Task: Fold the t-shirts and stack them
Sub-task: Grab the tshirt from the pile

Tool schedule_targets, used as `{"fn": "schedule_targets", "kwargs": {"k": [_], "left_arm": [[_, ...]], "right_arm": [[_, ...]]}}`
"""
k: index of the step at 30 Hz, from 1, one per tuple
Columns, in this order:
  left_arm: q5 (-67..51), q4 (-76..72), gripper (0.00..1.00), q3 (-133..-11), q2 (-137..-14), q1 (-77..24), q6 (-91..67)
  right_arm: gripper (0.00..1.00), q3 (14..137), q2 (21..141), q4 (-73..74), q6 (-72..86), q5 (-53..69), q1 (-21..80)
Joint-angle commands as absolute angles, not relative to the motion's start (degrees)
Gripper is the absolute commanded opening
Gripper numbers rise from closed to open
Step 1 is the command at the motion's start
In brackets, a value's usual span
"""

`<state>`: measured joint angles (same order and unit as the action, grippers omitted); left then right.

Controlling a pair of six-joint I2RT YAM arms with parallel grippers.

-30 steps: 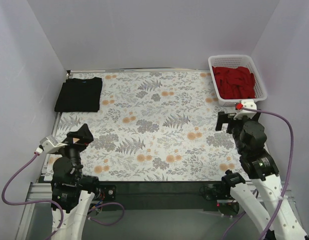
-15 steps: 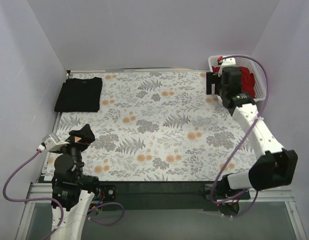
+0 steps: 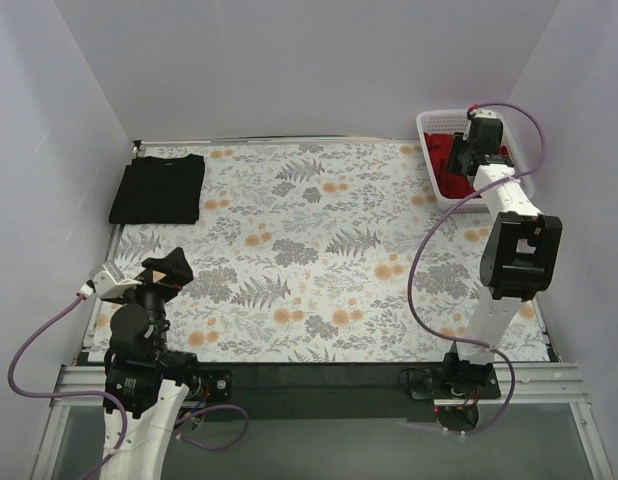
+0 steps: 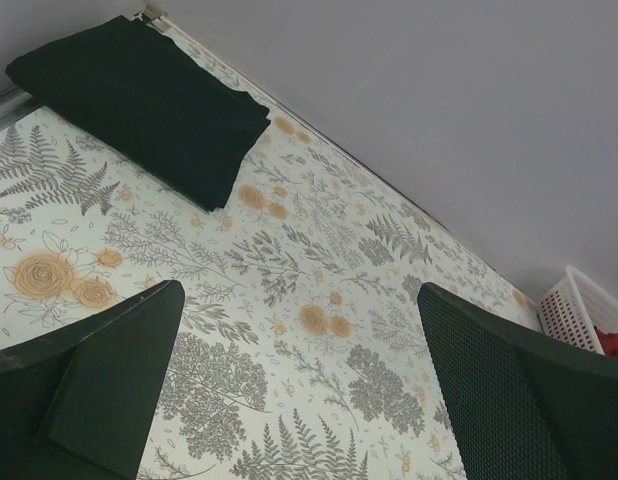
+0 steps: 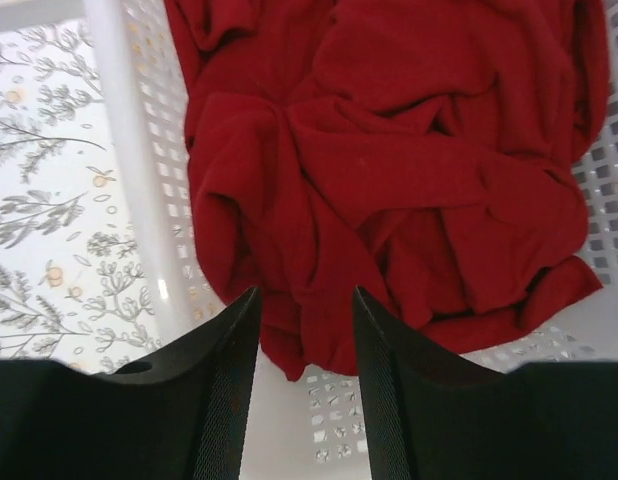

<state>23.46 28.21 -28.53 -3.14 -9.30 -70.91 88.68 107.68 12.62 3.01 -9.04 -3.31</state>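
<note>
Crumpled red t-shirts (image 5: 389,150) lie in a heap in the white lattice basket (image 5: 139,150) at the table's far right (image 3: 425,130). My right gripper (image 5: 305,295) hangs over that heap (image 3: 449,172), pointing down into the basket (image 3: 471,150). Its jaws are narrowed but still apart, with a fold of red cloth lying between the fingertips and nothing clamped. A folded black t-shirt (image 3: 159,188) rests flat at the far left corner (image 4: 139,100). My left gripper (image 3: 164,270) hovers wide open above the near left of the table (image 4: 299,290), holding nothing.
The floral tablecloth (image 3: 319,250) covers the table, walled by pale panels on three sides. The basket's corner (image 4: 574,310) shows at the right edge of the left wrist view. The right arm's purple cable (image 3: 429,250) loops over the right side.
The right arm has swung from the near right up to the basket and lowered over the red heap, and its jaws have narrowed. The left arm has barely moved.
</note>
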Motion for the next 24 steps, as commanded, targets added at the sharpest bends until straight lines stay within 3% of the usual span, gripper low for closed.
{"fn": "schedule_targets", "kwargs": {"k": [1,8,10,14,24], "left_arm": [[22.3,27.6,0.98,-28.6,-4.3,-9.4,-70.1],[20.8,26.8,0.98,-28.3,-5.4,-9.4,-69.7],[20.4,26.7,0.98,-28.3,-5.5,-9.5,-69.6],[20.2,26.5,0.98,-28.3,-5.8,-9.4,-69.4],[19.5,26.1,0.98,-28.0,-5.4,-9.4,-69.2]], "right_arm": [[0.41,92.5,111.9,9.6,4.5,-6.0,-4.3],[0.42,94.2,116.6,9.4,3.2,-5.8,-5.3],[0.32,94.0,116.5,9.5,1.7,-5.5,-5.4],[0.02,93.3,114.3,9.8,0.3,-4.9,-5.4],[0.01,94.8,97.4,8.3,-7.6,-9.3,-0.4]]}}
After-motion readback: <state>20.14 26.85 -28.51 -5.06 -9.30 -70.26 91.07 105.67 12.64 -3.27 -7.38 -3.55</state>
